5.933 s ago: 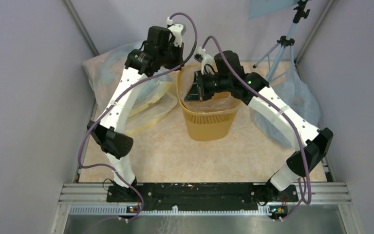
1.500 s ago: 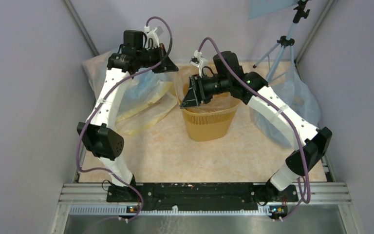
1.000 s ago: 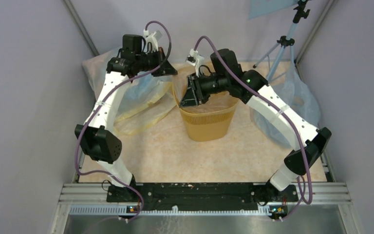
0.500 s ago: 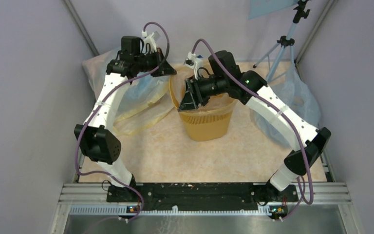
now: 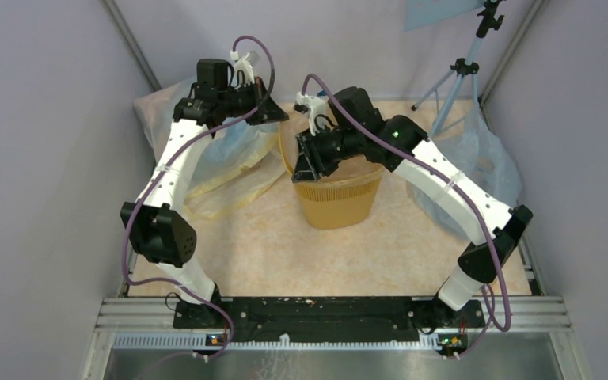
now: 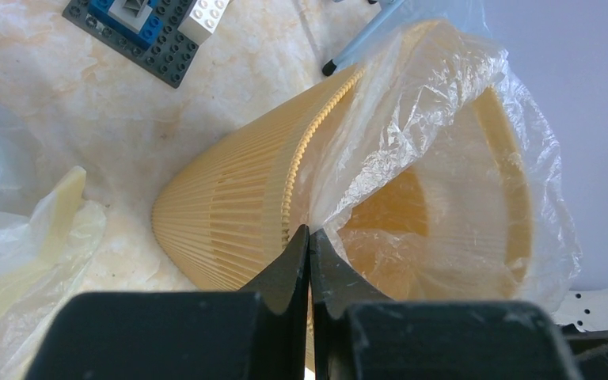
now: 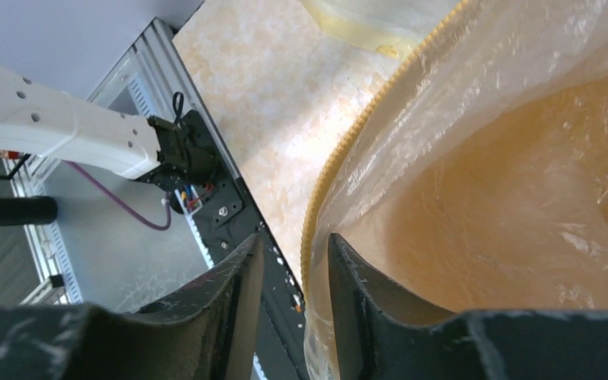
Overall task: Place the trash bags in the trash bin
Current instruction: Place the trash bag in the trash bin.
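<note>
Left wrist view: the left gripper (image 6: 309, 236) is clamped on the edge of the trash bag (image 6: 419, 111); the bag lines the trash bin (image 6: 229, 206) at frame centre. Right wrist view: the right gripper (image 7: 294, 257) has its jaws parted astride the bin's rim, lower centre.

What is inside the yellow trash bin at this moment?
A clear trash bag lines the trash bin, its film draped over the rim. Whether anything lies on the bottom cannot be seen: wrinkled film covers it.
</note>
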